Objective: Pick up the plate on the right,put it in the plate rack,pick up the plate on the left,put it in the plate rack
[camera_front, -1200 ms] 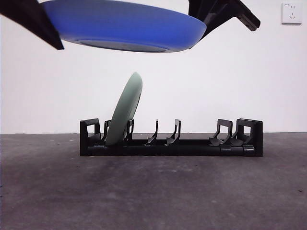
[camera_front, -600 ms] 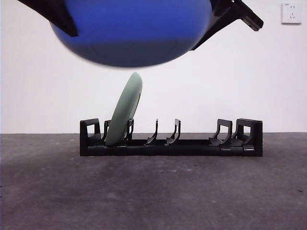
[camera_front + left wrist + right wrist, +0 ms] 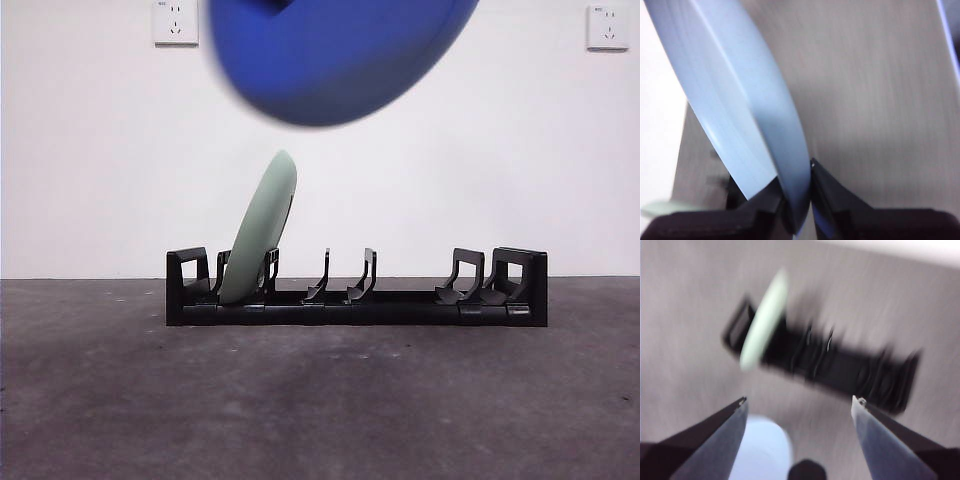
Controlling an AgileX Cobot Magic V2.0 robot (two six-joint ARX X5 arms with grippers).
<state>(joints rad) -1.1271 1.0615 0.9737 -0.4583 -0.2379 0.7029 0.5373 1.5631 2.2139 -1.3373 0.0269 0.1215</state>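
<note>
Left pincer (image 3: 797,200): both jaws clamped on the rim of the blue plate (image 3: 740,110), one jaw on each face. Seen from this wrist, the plate runs away from the jaws edge-on, its long axis leading up and off from the grip. In the front view the blue plate (image 3: 340,55) hangs high above the tabletop (image 3: 320,400), tilted, its underside turned toward the camera; outline blurred.

Right pincer (image 3: 799,405): jaws spread wide, nothing between them. Picture heavily blurred. A pale rounded patch sits close below the jaws; cannot tell what it is.

Beyond and below the right pincer: plate rack (image 3: 840,370), long axis lying across the tabletop. Front view: plate rack (image 3: 357,300) runs side to side, directly beneath the blue plate and well apart from it. Green plate (image 3: 262,232) stands on edge in the slot near one end, top leaning toward the rack's middle. Other prong pairs hold nothing.

Far wall: two sockets (image 3: 175,22).
</note>
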